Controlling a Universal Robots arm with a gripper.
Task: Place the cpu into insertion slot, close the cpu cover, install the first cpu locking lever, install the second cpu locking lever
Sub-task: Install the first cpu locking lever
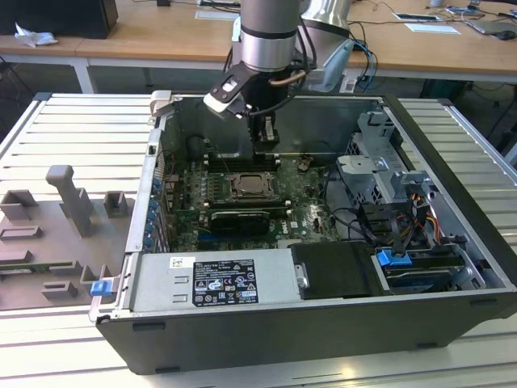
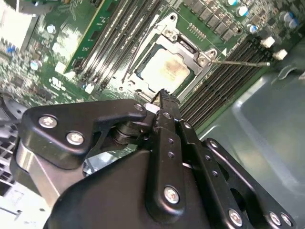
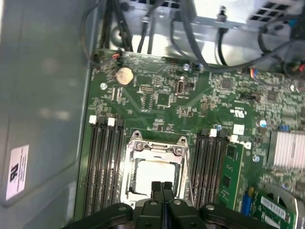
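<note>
The cpu point(image 2: 167, 70) point(image 3: 151, 174) lies pale and flat in the insertion slot point(image 1: 254, 187) on the green board. The silver cpu cover point(image 2: 189, 47) point(image 3: 155, 147) lies flat around it, the chip showing through its window. A thin wire locking lever point(image 2: 240, 61) juts out sideways from one corner of the socket over the memory slots. My gripper point(image 1: 265, 139) point(image 2: 164, 95) point(image 3: 161, 187) hangs just above the socket's edge, shut, its fingertips pressed together with nothing between them. In both wrist views its black fingers hide the near rim of the socket.
Long black memory slots point(image 3: 105, 167) flank the socket on both sides. A black card point(image 1: 240, 220) stands in front of it. The case wall point(image 3: 43, 95) rises close by, cables and a drive cage point(image 1: 380, 174) crowd the exterior view's right, and the power supply point(image 1: 218, 281) sits at the front.
</note>
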